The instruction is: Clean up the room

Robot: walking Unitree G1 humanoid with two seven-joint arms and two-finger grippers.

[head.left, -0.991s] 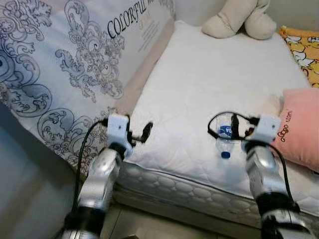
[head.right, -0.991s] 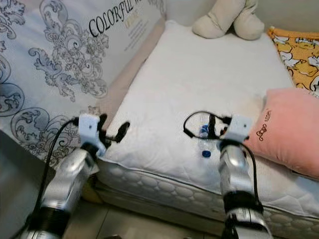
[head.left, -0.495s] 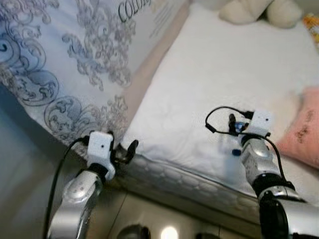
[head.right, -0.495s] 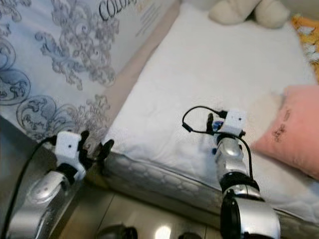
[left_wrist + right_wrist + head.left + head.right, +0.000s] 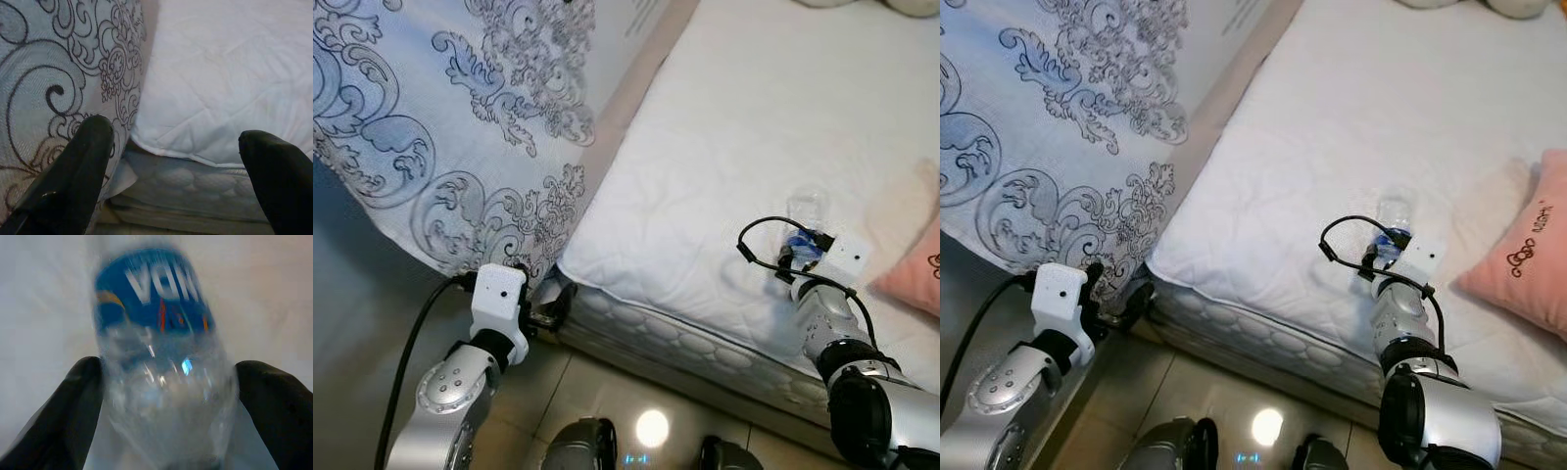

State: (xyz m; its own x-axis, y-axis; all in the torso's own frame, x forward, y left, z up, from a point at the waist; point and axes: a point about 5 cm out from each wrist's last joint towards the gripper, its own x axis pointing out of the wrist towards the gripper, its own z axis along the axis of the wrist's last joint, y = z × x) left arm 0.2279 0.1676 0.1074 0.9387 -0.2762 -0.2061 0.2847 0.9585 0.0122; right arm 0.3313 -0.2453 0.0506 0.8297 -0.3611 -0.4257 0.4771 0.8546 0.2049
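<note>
A clear plastic water bottle (image 5: 159,367) with a blue label lies on the white mattress (image 5: 754,147) near its front edge, between the two black fingers (image 5: 73,406) of the right gripper (image 5: 795,253). The right wrist view shows what the head views cannot: the bottle's body sits squarely in the jaws, a finger close against each side, its label pointing away from the wrist. From the head views only the bottle's far end pokes out past the gripper and its looped cable.

A pink pillow (image 5: 1528,264) lies on the mattress to the right of the bottle.

The left gripper (image 5: 553,308) hangs in the air off the bed's corner. Its wrist view shows the jaws spread wide and holding nothing, framing the mattress corner and a patterned upright mattress (image 5: 54,73) leaning beside the bed.
</note>
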